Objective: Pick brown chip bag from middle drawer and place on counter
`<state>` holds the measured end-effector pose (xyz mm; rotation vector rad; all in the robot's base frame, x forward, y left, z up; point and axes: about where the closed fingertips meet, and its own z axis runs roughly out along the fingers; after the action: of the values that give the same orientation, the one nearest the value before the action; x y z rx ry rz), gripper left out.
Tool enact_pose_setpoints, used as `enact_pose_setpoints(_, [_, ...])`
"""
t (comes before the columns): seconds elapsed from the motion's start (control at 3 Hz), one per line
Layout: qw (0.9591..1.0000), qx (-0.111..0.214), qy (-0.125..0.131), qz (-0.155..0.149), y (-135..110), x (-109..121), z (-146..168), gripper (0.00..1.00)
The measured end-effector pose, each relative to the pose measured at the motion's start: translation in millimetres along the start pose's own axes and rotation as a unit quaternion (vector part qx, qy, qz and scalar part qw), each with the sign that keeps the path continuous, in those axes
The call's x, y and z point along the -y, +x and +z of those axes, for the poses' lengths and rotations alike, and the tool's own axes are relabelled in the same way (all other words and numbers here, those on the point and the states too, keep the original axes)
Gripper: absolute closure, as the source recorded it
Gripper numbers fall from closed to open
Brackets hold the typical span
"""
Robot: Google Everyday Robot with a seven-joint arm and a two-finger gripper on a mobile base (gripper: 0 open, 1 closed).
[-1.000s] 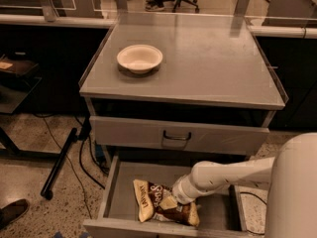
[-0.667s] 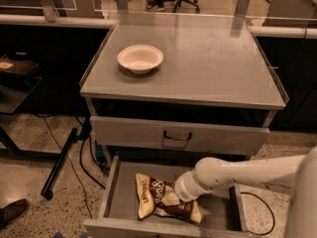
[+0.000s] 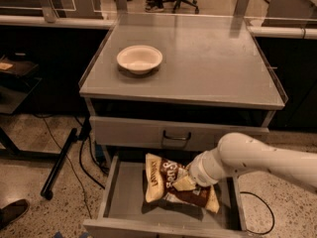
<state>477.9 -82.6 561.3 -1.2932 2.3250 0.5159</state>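
The brown chip bag (image 3: 166, 182) is crumpled and tilted in the open middle drawer (image 3: 124, 198), its left end raised off the drawer floor. My gripper (image 3: 186, 183) reaches in from the right on a white arm (image 3: 247, 160) and is shut on the bag's right half, with the fingers mostly buried in the bag. The counter (image 3: 213, 68) is the grey cabinet top above and behind the drawer.
A white round bowl (image 3: 139, 59) stands on the counter's left part. A closed drawer front with a dark handle (image 3: 176, 137) sits just above the open drawer. A dark pole and cables (image 3: 62, 162) lie on the floor at the left, and a shoe (image 3: 12, 212) shows at the bottom left.
The bag has risen and bunched up in the gripper, and its left end now stands higher. The arm has drawn up and slightly back.
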Motion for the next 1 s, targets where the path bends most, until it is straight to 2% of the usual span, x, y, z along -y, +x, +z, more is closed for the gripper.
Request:
enact_pose_setpoints(0.67, [0.9977,-0.039,0.036,0.042,26,-4,-132,1.00])
enact_pose_setpoints(1.0, [0.9954,-0.039,0.075,0.046,30,-13,-193,1.00])
